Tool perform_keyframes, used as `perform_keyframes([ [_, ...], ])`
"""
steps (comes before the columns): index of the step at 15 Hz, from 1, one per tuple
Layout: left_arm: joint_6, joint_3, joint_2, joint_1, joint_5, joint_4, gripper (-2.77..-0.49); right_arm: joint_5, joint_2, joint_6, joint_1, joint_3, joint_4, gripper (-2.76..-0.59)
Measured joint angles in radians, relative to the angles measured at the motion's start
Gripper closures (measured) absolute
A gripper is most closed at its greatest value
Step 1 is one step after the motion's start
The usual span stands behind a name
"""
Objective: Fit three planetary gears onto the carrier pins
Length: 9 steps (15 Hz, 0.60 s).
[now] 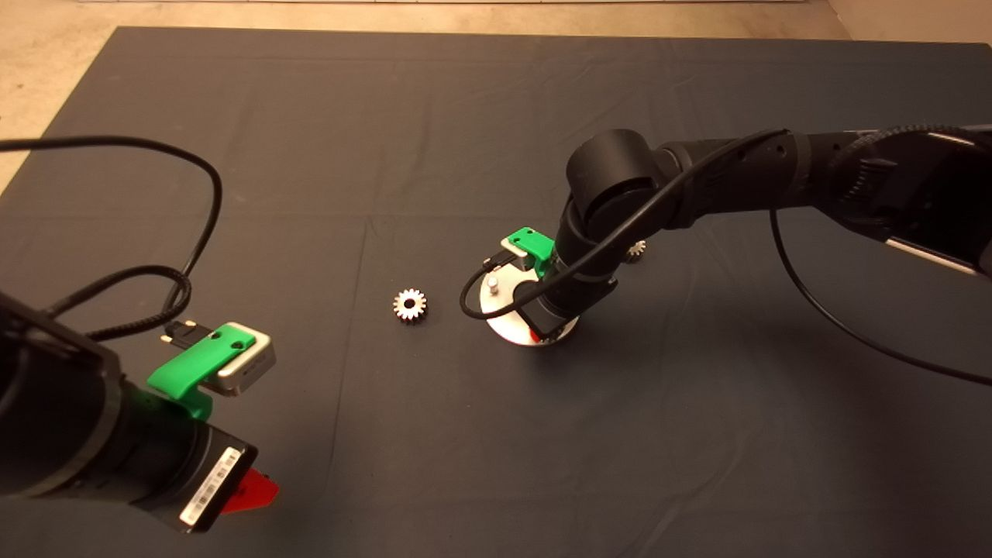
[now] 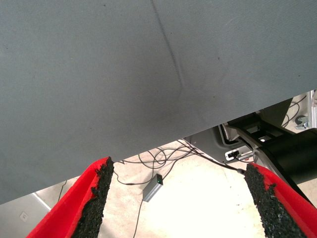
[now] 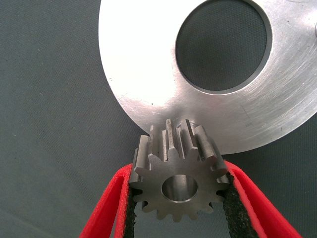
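R gripper (image 3: 178,198), mid-frame in head view, is clamped on a small dark-grey toothed metal gear (image 3: 177,181), bore upright, at the flat round silver disc (image 3: 148,74) rim; pin beneath hidden. L gripper (image 2: 176,198), lower left, is spread wide, holding nothing.

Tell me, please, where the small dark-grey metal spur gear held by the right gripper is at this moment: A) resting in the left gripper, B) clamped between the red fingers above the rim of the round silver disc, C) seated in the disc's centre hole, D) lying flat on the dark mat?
B: the right wrist view shows the small dark-grey metal spur gear clamped in the right gripper over the round silver disc rim.
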Motion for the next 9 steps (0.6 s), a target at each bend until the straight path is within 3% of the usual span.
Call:
perform_keyframes([
  [9, 0.000, 0.000, 0.000, 0.000, 0.000, 0.000, -1.89, -0.010, -0.012, -0.007, 0.002, 0.000, -0.007, -1.02],
])
